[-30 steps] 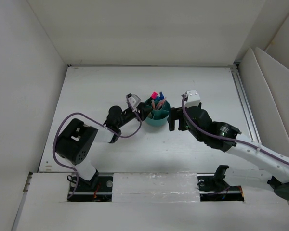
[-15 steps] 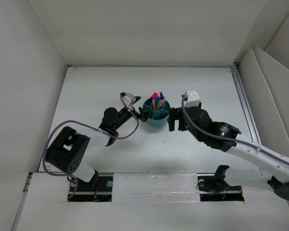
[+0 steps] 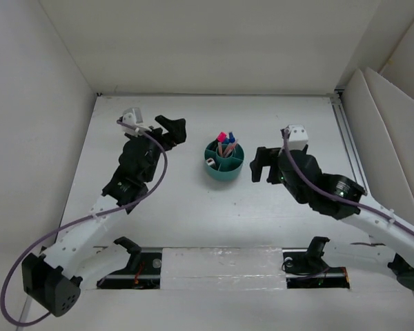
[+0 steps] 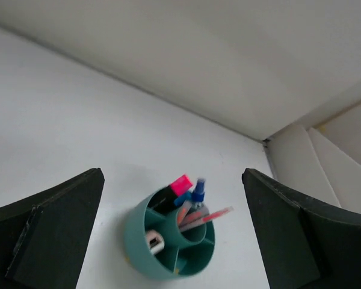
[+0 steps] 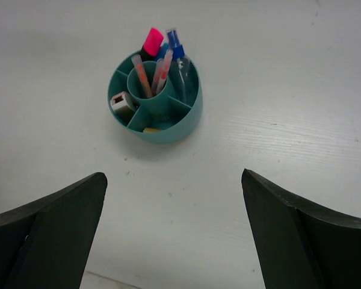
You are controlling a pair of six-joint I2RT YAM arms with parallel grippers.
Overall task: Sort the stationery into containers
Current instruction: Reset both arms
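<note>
1. A round teal organizer stands upright near the middle of the worktop, between the two arms and touching neither.
2. Its central cup holds thin pink-orange pens that lean against the cup's rim.
3. A pink-capped marker stands in the far compartment, with a blue-tipped marker just beside it.
4. A small clear bottle with a blue top leans in the far-right compartment.
5. A small pale block sits in the left compartment.
6. A tiny tan piece lies low in the near compartment, too small to make out further.
7. The left pincer hangs to the far left of the organizer, well apart from it, its fingers spread wide with nothing between them.
8. The right pincer sits near the organizer's right side without touching it, its fingers also spread wide and holding nothing.
</note>
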